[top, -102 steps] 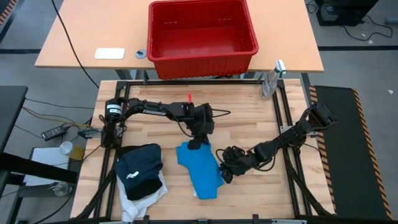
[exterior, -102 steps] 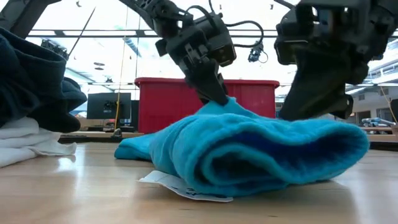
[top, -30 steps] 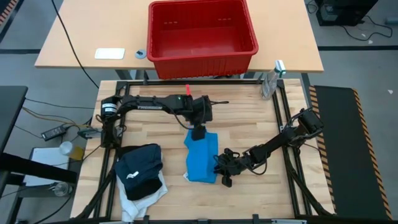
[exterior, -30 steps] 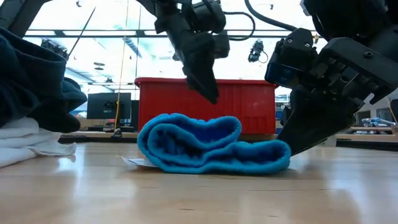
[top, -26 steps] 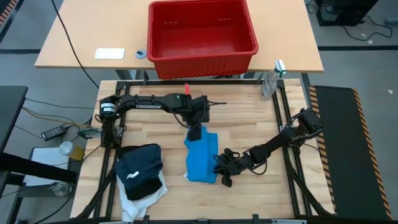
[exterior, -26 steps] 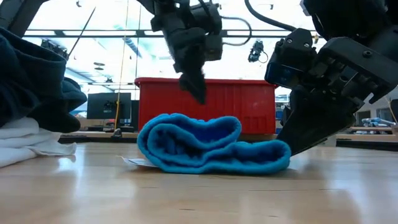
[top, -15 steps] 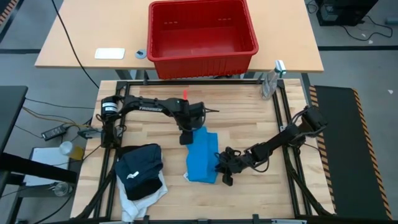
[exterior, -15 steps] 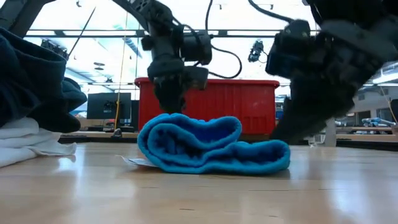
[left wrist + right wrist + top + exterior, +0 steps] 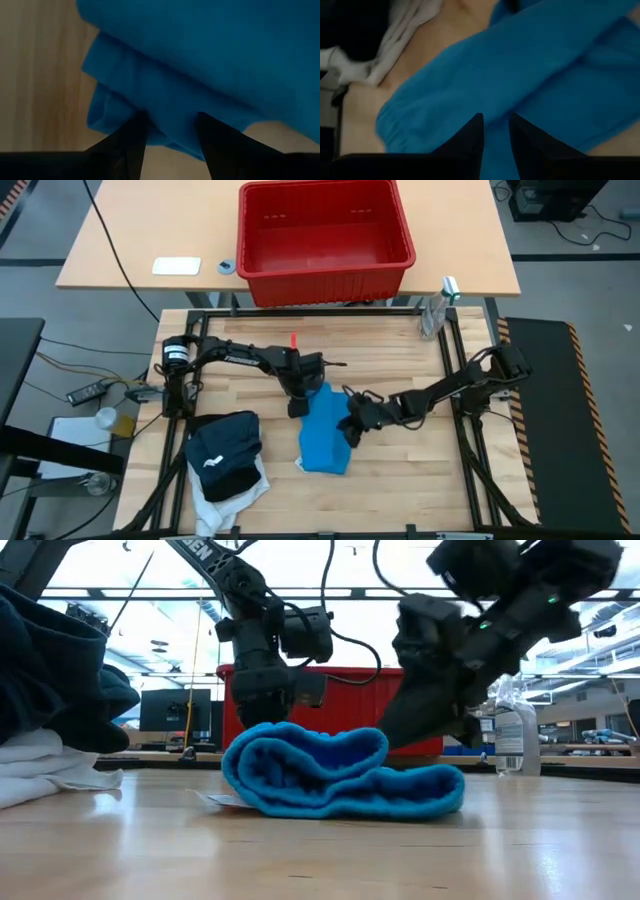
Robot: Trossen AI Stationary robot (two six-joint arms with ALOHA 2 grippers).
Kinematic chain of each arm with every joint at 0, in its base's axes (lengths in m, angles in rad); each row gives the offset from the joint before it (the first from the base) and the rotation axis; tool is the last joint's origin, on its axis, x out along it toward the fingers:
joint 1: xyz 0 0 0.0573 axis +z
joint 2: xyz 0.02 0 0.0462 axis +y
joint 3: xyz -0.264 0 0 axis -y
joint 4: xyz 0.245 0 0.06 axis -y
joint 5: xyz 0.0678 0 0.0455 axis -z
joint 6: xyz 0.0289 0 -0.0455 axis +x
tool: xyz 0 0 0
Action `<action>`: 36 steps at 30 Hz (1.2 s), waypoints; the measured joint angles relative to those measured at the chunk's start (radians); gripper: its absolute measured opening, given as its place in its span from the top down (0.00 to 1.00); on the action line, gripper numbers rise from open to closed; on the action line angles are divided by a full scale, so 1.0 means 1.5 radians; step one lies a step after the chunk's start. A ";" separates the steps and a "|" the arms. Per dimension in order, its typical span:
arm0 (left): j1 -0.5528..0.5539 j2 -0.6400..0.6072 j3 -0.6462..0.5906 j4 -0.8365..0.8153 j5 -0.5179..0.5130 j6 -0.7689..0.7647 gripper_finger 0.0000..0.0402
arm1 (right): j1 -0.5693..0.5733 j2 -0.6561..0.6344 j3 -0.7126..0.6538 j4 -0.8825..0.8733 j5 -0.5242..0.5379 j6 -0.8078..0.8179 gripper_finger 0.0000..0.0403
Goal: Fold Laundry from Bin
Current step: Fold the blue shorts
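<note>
The small bright blue garment (image 9: 322,442) lies folded on the wooden table, a rounded roll in the low view (image 9: 340,780). My left gripper (image 9: 297,405) points steeply down at its far left corner, fingers apart (image 9: 171,125). My right gripper (image 9: 350,428) slants in from the right over the garment's right edge, with a narrow gap between its fingers (image 9: 495,130). The other laundry, dark navy on black and white (image 9: 225,458), is piled at the near left. The red bin (image 9: 325,272) stands on the far table. My left gripper comes from above onto the blue garment's far left corner (image 9: 170,107). Its two fingertips (image 9: 141,120) rest on the cloth with a bunched fold of several layers between them. The garment lies flat on the table. Whether my right gripper touches the garment's right edge, I cannot tell.
A clear spray bottle (image 9: 432,315) stands at the table's far right corner. A white tag (image 9: 215,800) pokes out from under the blue garment's left end. Bare wood lies near the front edge and between the garment and the pile.
My left gripper has come down and toward the table's left, from above the garment onto its far left corner. My right gripper has moved from the near right corner, gone toward the far edge along the garment's right side and rolled. The garment has stayed folded.
</note>
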 joint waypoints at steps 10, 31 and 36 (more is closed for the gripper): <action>0.001 0.000 -0.001 -0.001 -0.009 -0.014 0.66 | -0.037 0.030 -0.008 -0.011 -0.012 -0.089 0.69; 0.001 -0.017 0.006 -0.110 -0.007 -0.049 0.98 | -0.046 0.093 -0.004 -0.030 -0.041 -0.096 0.96; 0.010 -0.039 0.006 -0.124 -0.024 -0.020 0.98 | -0.046 0.093 -0.004 -0.041 -0.046 -0.075 0.97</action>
